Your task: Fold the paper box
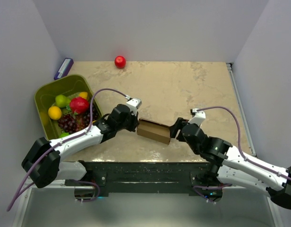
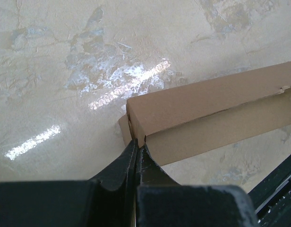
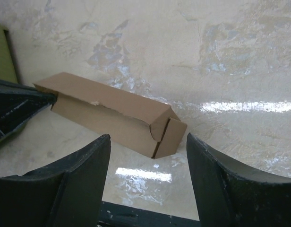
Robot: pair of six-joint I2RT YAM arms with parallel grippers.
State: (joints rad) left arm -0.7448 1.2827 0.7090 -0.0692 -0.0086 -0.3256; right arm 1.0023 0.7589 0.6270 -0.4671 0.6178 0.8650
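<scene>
- Brown cardboard box [image 1: 154, 131] is held up above the table at the left claw's tips, a slim carton open along one long side, right between the two claws.
- Left claw [image 1: 136, 125] has its fingers pressed tight together, no gap showing.
- In the left wrist view the left claw [image 2: 137, 145] tips meet the near lower corner of the box [image 2: 211, 113] end, touching it; a small flap sticks out just beyond the tips. Some cardboard is pinched between them.
- Right claw [image 1: 174, 130] stands wide apart at the other end of the box.
- In the right wrist view the right claw [image 3: 145, 141] fingers [image 3: 84, 175] flank the box [image 3: 112, 111] end: its tucked end flap sits just ahead of them and between them, touching neither.
- From the right claw the box runs away and to the left, its far end meeting the dark left claw tip.
- Green bin [image 1: 44, 92] of fruit sits well off to the outer side of the left claw, apart from the box.
- Red ball [image 1: 120, 62] rests far ahead of both claws, by the back wall.
</scene>
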